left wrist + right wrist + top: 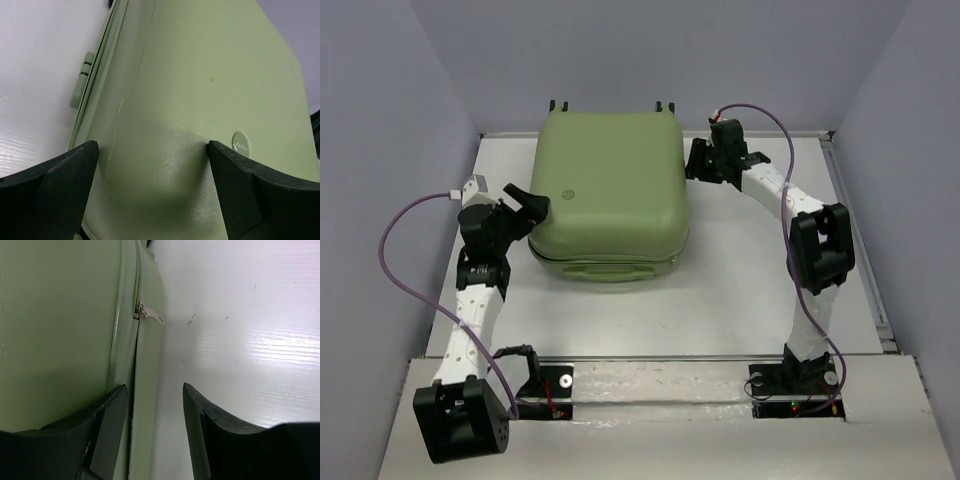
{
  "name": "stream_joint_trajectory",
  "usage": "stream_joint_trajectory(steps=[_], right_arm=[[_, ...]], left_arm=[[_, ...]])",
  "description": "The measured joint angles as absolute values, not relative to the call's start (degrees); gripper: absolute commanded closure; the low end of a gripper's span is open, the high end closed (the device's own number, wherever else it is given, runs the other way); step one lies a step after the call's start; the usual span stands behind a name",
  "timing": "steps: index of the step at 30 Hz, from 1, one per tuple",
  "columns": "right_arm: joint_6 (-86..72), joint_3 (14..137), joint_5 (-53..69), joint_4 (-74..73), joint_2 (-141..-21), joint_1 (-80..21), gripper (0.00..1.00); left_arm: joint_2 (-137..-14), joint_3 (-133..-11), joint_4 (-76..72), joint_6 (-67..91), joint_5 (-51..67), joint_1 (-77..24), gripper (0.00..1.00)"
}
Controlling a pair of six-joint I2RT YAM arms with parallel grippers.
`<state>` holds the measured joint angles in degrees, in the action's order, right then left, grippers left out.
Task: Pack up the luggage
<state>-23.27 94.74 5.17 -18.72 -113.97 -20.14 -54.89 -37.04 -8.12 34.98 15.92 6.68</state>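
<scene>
On a white table [740, 300] walled in grey, the pale green suitcase [610, 190] lies flat and closed at the far middle, shell up, its wheels [560, 104] pointing to the back edge. Nothing to be packed shows outside it, so the job looks to be at the closing stage: lid down, zip to be finished.

The left gripper [533, 205] stands at the case's near left corner. Its wrist view shows the fingers spread wide with the rounded corner between them and nothing grasped, the round logo [241, 142] just beyond the right-hand finger.

The right gripper [698, 160] sits at the far right side of the case, at about the height of the seam. Its fingers are also parted and empty; one lies against or just beside the side wall near the seam, the other over bare table.

Ahead of that gripper the zipper [137, 285] runs along the seam, with its small pale pull tab [150, 315] sticking out to the side. Beyond the tab the teeth look meshed; nearer the camera the seam is only a dark line, apparently not yet zipped.

The likely next move falls to the right arm: reach the tab, pinch it and draw it along the seam while the left arm steadies the corner. A tab that thin could easily slip from the fingers.
</scene>
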Motion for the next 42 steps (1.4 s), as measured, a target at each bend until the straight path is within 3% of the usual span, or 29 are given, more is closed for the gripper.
stream_joint_trajectory(steps=[8,11,13,14,16,18,27,33,42], right_arm=[[-21.98,91.39,6.72,-18.65,-109.14,-18.48,0.2],[-21.67,85.58,7.86,-17.82,-100.4,-18.72,0.2],[-21.65,82.87,8.29,-17.21,-95.13,-19.14,0.32],[-21.61,80.95,8.6,-15.81,-92.4,-19.4,0.57],[-21.96,77.84,8.82,-14.74,-87.72,-19.88,0.83],[-22.35,73.63,8.84,-12.34,-83.53,-20.4,0.93],[-24.88,56.29,9.41,-9.32,-79.72,-20.34,0.93],[-25.54,55.81,10.48,-6.46,-82.06,-20.34,0.93],[-25.17,63.31,12.32,-5.17,-95.46,-22.96,0.93]], left_arm=[[-52.25,-39.46,-1.37,31.88,13.56,4.93,0.01],[-52.66,-45.54,5.26,29.65,11.38,3.51,0.01],[-54.06,-51.05,7.25,28.71,10.09,3.33,0.01],[-54.68,-53.06,6.92,28.51,9.65,3.4,0.01],[-56.01,-55.75,5.72,28.4,9.02,3.99,0.01],[-58.08,-56.71,4.51,28.73,8.73,5.52,0.01],[-74.19,-54.76,0.73,33.82,11.14,16.29,0.01],[-79.68,-48.45,-1.98,36.51,14.06,18.02,0.01],[-79.77,-38.94,-6.68,39.35,12.49,15.2,0.01]])
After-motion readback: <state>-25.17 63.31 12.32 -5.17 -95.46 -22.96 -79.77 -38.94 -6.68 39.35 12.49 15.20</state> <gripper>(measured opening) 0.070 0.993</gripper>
